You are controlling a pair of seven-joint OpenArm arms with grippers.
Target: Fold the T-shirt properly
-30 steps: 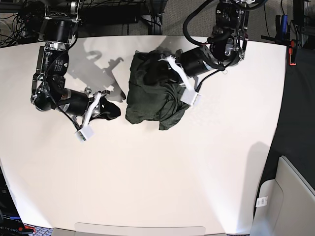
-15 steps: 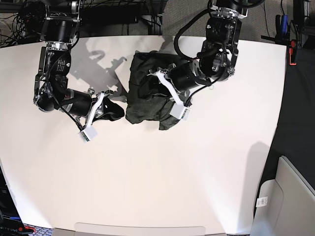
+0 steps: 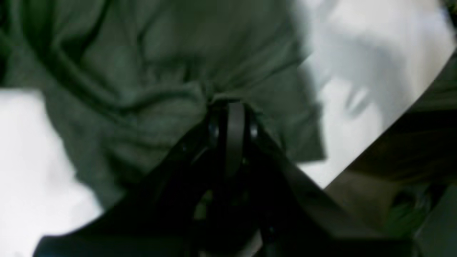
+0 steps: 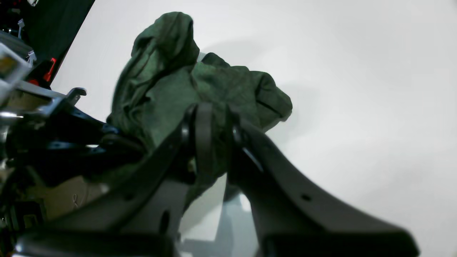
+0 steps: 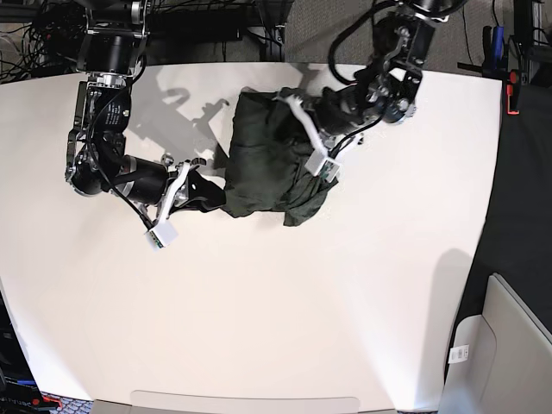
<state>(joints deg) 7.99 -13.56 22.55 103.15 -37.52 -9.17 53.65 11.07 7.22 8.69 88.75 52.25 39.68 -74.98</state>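
Right tool (image 4: 214,117), seen closest in its own wrist view: jaws closed but empty at the near side of the dark olive-green, soft knit T-shirt (image 4: 200,85), which rises behind it in a rumpled mound on the white tabletop (image 4: 357,89). In the overhead view this tool (image 5: 207,191) meets the garment's left edge, presumably to take hold of that side and spread the bundle. The left tool (image 3: 228,107), on the overhead view's right, has its jaws together on a pinch of cloth, from which creases radiate; overhead it (image 5: 302,125) sits on the upper right part of the T-shirt (image 5: 267,159), probably as the counter-hold. The garment lies bunched in the upper middle of the tabletop (image 5: 259,310), not yet flat. Open room: broad bare surface toward the near edge and to both sides; the far edge runs just behind the mound, near the arm bases, leaving little room there.
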